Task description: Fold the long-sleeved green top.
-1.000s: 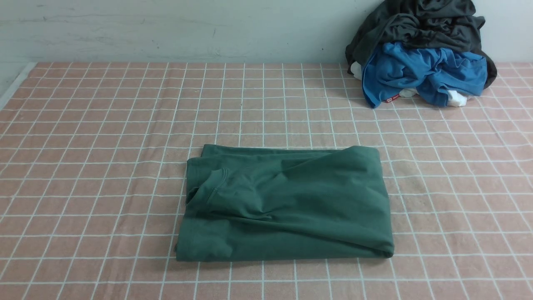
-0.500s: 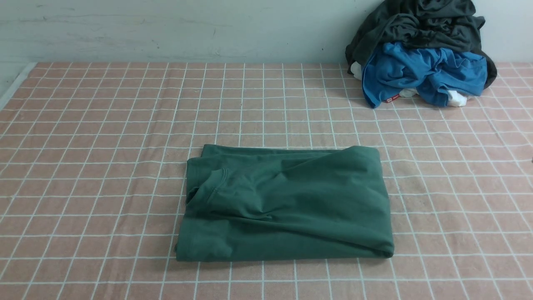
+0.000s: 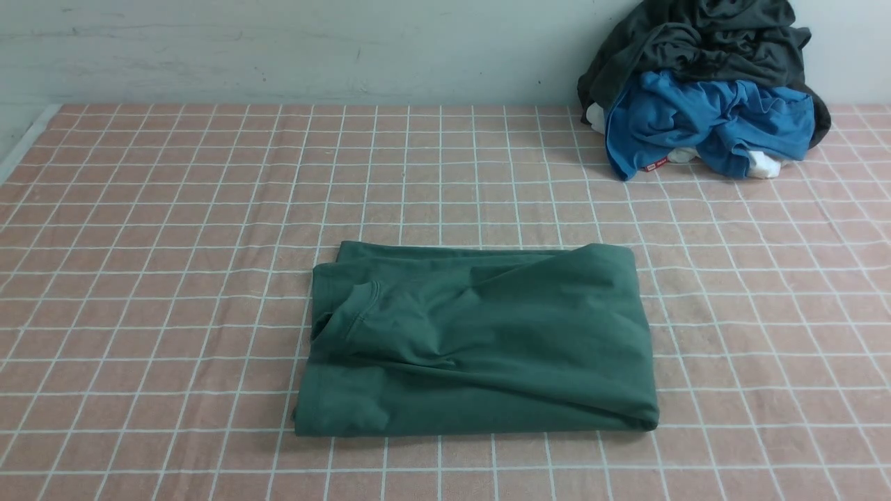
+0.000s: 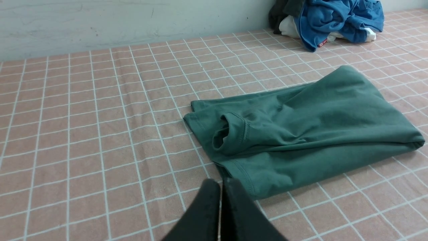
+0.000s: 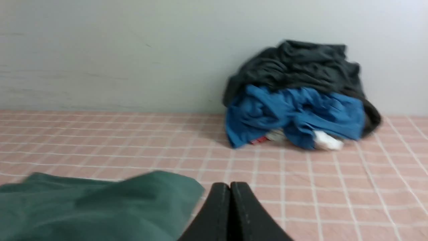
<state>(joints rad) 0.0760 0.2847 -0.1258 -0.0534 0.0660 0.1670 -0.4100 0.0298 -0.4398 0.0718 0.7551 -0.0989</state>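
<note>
The green long-sleeved top (image 3: 480, 341) lies folded into a rough rectangle on the checked pink cloth, near the middle front. A cuffed sleeve end (image 3: 351, 316) sits on its left part. The top also shows in the left wrist view (image 4: 301, 130) and the right wrist view (image 5: 97, 204). Neither arm shows in the front view. My left gripper (image 4: 220, 182) is shut and empty, held above the cloth near the top's left front corner. My right gripper (image 5: 230, 184) is shut and empty, off the top's right side.
A pile of clothes stands at the back right against the wall: a dark charcoal-grey garment (image 3: 703, 38) over a bright blue garment (image 3: 703, 122), with bits of white fabric (image 3: 762, 165). The pale wall (image 3: 278, 49) bounds the far edge.
The top and the pile have not moved. A small dark shape at the right edge half a second ago is gone from the front view.
</note>
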